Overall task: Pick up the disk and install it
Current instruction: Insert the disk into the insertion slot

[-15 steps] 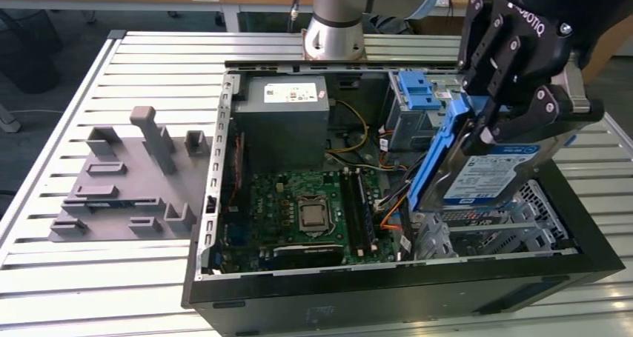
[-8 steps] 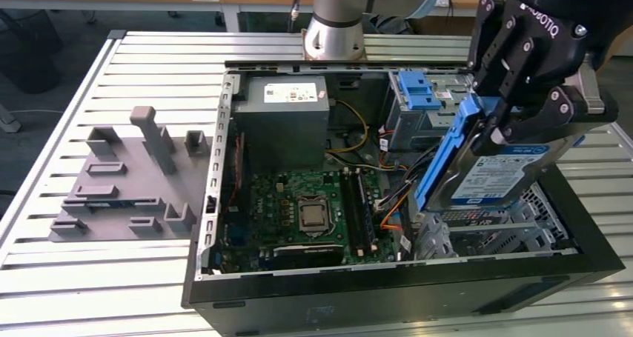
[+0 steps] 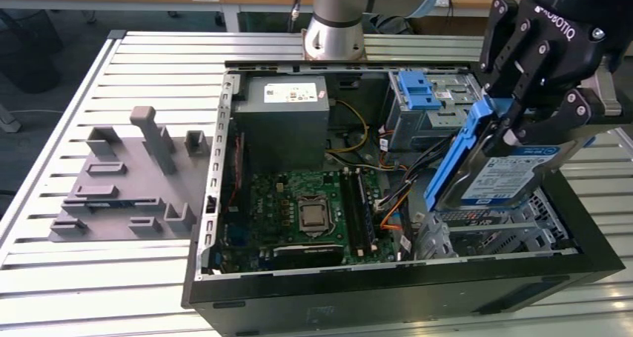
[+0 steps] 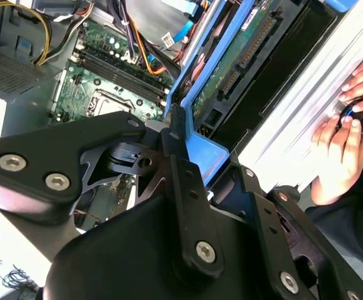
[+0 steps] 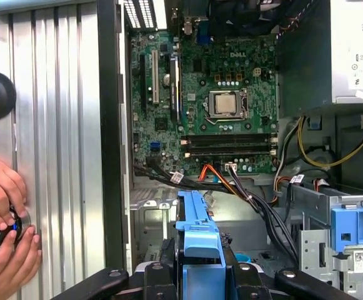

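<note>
The disk [image 3: 502, 172] is silver with a blue-and-white label (bright blue rails along its edges); the gripper [image 3: 534, 118] is black. The motherboard [image 3: 302, 207] is green, the table [image 3: 129, 278] pale grey and ribbed in stripes.

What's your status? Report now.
Gripper shut on the disk. Disk tilted above the drive cage, not seated. Cables beside the cage; a person's hands on the table.

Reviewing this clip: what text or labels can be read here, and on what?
hand: white maker's lettering on its body, not quoted.
disk, held in the hand: label print too small to read.
power supply sticker: too small to read.
motherboard: a maker's mark, not quoted; other print too small.
</note>
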